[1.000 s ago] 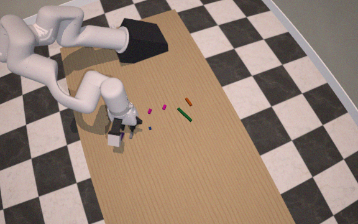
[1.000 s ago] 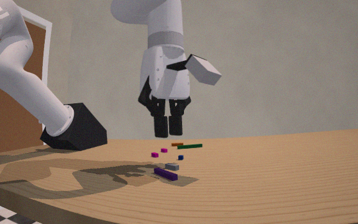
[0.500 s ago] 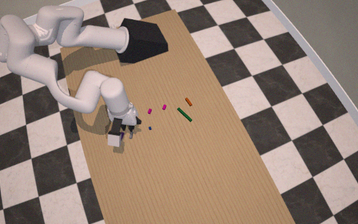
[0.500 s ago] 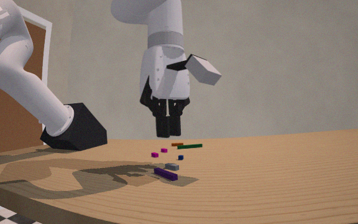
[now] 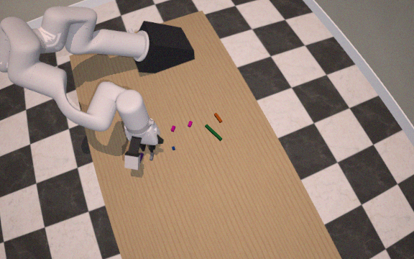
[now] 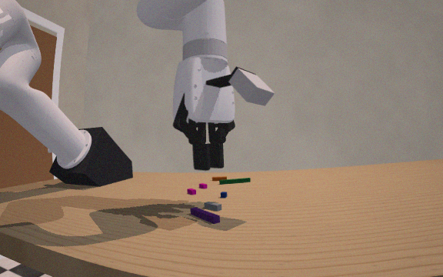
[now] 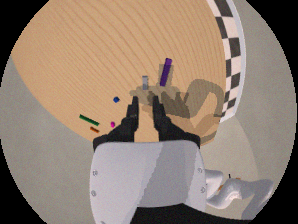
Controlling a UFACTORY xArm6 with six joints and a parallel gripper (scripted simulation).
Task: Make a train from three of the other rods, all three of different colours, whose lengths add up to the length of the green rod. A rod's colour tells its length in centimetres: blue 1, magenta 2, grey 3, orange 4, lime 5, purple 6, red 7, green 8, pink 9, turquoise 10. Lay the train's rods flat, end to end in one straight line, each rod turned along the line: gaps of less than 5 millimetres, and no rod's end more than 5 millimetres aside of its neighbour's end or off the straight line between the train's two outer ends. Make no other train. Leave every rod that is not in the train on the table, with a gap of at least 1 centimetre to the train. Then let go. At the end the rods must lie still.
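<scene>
Your green rod [image 6: 234, 181] lies flat on the worktop [image 6: 321, 215], the orange rod [image 6: 219, 178] just beside it, well apart from the grey rod [image 6: 213, 206] and purple rod [image 6: 204, 215]. Your tool [image 6: 208, 161] hangs above those, nearly closed, holding nothing.

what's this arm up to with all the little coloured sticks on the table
The gripper hangs above the wooden table, fingers nearly together and holding nothing. Right below it lie the grey rod and the purple rod. Farther off are the blue rod, two magenta rods, the orange rod and the green rod. No train is laid yet.
</scene>
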